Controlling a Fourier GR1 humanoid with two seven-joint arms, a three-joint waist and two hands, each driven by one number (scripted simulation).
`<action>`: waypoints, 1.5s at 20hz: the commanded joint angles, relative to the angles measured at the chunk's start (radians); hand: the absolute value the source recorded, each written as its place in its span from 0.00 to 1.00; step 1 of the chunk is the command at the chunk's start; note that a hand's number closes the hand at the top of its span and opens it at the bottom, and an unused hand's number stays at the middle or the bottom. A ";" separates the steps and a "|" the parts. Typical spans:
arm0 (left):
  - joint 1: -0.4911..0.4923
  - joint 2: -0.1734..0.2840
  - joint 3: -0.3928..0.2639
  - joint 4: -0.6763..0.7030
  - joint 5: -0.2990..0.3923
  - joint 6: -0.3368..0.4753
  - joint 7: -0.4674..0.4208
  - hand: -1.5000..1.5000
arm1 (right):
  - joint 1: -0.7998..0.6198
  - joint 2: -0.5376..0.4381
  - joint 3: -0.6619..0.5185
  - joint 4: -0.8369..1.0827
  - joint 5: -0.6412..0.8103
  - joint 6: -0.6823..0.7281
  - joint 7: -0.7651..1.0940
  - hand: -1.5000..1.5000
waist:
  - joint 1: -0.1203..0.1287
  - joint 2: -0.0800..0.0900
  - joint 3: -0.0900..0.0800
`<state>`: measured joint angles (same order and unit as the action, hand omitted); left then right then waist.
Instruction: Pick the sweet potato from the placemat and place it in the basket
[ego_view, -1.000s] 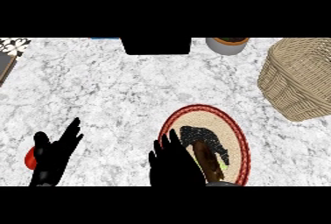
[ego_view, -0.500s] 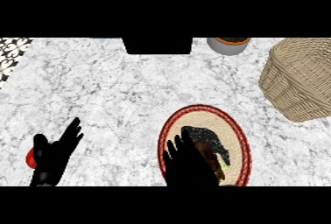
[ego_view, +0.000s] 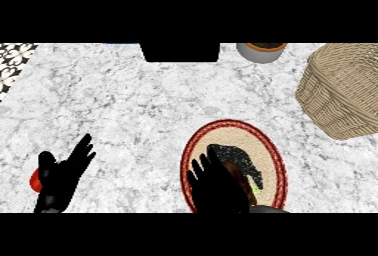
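A round woven placemat (ego_view: 273, 150) with a red rim lies at the lower right of the counter. On it sits the sweet potato (ego_view: 238, 158), brown and partly hidden by my hand. My right hand (ego_view: 218, 187) hovers over the mat's left half with its fingers straight, their tips at the near left side of the mat's dark speckled pattern; whether they touch the sweet potato I cannot tell. The hand is open and covers part of the sweet potato. The wicker basket (ego_view: 347, 90) stands at the right edge, well beyond the mat. My left hand (ego_view: 60, 175) rests open at the lower left.
A small red object (ego_view: 34, 181) peeks out beside my left hand. A grey pot (ego_view: 261, 51) and a black block (ego_view: 179, 51) stand along the back edge. A patterned surface (ego_view: 10, 62) shows at the far left. A small green bit (ego_view: 256, 190) lies on the mat.
My right hand has slid to the right, from the mat's left rim to over the mat and against the sweet potato. The left hand has barely moved.
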<state>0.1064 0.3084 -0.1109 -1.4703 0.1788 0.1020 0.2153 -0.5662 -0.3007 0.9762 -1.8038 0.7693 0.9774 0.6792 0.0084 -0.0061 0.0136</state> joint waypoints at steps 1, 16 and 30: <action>0.073 -0.019 -0.021 0.037 -0.031 0.012 0.003 0.50 | 0.000 0.006 0.030 0.076 0.062 -0.113 -0.076 0.00 | 0.006 0.008 -0.013; 0.055 -0.058 -0.005 0.072 -0.042 -0.001 0.006 0.50 | 0.052 -0.037 0.054 0.185 0.184 -0.141 -0.166 0.00 | -0.004 0.007 -0.014; 0.061 -0.069 -0.002 0.041 -0.051 -0.030 0.022 0.50 | -0.007 -0.036 0.105 0.310 0.330 -0.268 -0.344 1.00 | 0.004 0.008 -0.014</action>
<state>0.1195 0.2628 -0.0851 -1.4830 0.1347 0.0785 0.2109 -0.5337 -0.3645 1.0517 -1.5293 1.0600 0.7170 0.3774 0.0078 -0.0099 0.0126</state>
